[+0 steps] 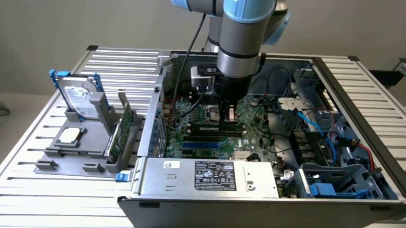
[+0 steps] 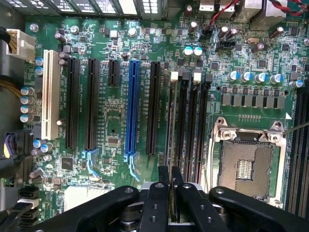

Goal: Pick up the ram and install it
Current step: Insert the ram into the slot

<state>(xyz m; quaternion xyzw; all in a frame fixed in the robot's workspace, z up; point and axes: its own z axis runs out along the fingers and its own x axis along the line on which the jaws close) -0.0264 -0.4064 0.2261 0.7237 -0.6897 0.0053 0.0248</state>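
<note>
My gripper (image 1: pixel 227 114) reaches down into the open computer case (image 1: pixel 190 194), over the green motherboard (image 1: pixel 257 137). Its black fingers (image 2: pixel 162 195) are shut on the ram (image 2: pixel 170 130), which I see edge-on as a thin strip running away from the fingertips. The ram (image 1: pixel 212 127) lies along the black memory slots (image 2: pixel 190 125), level with the one nearest the long expansion slots. Whether it is seated in that slot I cannot tell. The white latches (image 2: pixel 174 75) at the slots' far end are visible.
The bare processor socket (image 2: pixel 246 166) sits right beside the memory slots. A power supply (image 1: pixel 209 173), blue cables (image 1: pixel 311 121) and a drive cage (image 1: pixel 333 183) crowd the case. On the exterior view's left, a grey tray (image 1: pixel 47 166) holds a hard drive (image 1: pixel 79 97), a wider green card (image 1: pixel 123 135) and a processor chip (image 1: pixel 70 135).
</note>
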